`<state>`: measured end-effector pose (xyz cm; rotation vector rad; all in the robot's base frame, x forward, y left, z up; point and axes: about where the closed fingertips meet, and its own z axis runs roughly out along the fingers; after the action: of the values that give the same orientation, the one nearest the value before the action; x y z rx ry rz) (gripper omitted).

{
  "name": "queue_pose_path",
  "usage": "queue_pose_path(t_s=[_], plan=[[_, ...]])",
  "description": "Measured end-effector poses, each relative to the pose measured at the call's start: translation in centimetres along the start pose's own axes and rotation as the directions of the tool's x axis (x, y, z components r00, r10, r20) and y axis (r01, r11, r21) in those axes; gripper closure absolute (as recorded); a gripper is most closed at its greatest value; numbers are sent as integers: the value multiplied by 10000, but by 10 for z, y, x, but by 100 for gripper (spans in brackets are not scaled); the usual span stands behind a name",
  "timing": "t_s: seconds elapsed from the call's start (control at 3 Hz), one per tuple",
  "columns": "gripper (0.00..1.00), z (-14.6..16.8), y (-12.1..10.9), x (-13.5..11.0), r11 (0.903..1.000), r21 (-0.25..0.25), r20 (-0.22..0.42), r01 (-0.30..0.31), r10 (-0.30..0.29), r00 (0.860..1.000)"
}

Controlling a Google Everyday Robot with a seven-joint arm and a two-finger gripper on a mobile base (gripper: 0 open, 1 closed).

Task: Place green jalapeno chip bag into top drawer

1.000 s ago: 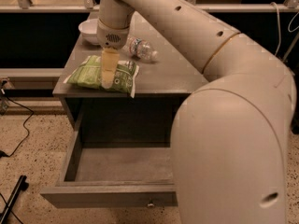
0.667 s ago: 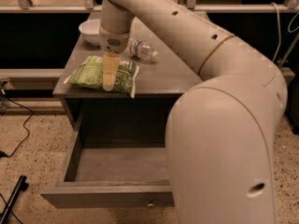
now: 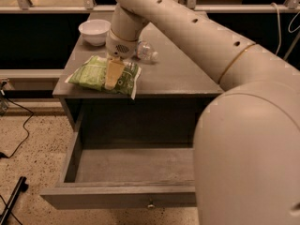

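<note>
The green jalapeno chip bag lies flat on the grey cabinet top, near its front left edge. My gripper reaches down from the arm onto the right half of the bag and touches it. The top drawer is pulled out below the cabinet top. Its inside is bare and its small knob is on the front panel.
A white bowl stands at the back left of the cabinet top. A clear plastic bottle lies behind the gripper. My arm's bulk fills the right side of the view. Black cables run over the floor at left.
The gripper stays on the bag, which lies in the same place. My arm's near section has shifted a little and the drawer is still open.
</note>
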<state>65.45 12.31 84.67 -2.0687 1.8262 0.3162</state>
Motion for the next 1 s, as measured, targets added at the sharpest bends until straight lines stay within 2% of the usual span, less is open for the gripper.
queue_pose_path(t_s=[0.33,0.67,1.0], plan=[[55,-5,13,-2,9995,266,472,180,-193,9987],[79,-21,30,-12,9966,518,872,643,-686,9938],[100,-43,59,-20,9929,588,1055,1034,-1092,9884]])
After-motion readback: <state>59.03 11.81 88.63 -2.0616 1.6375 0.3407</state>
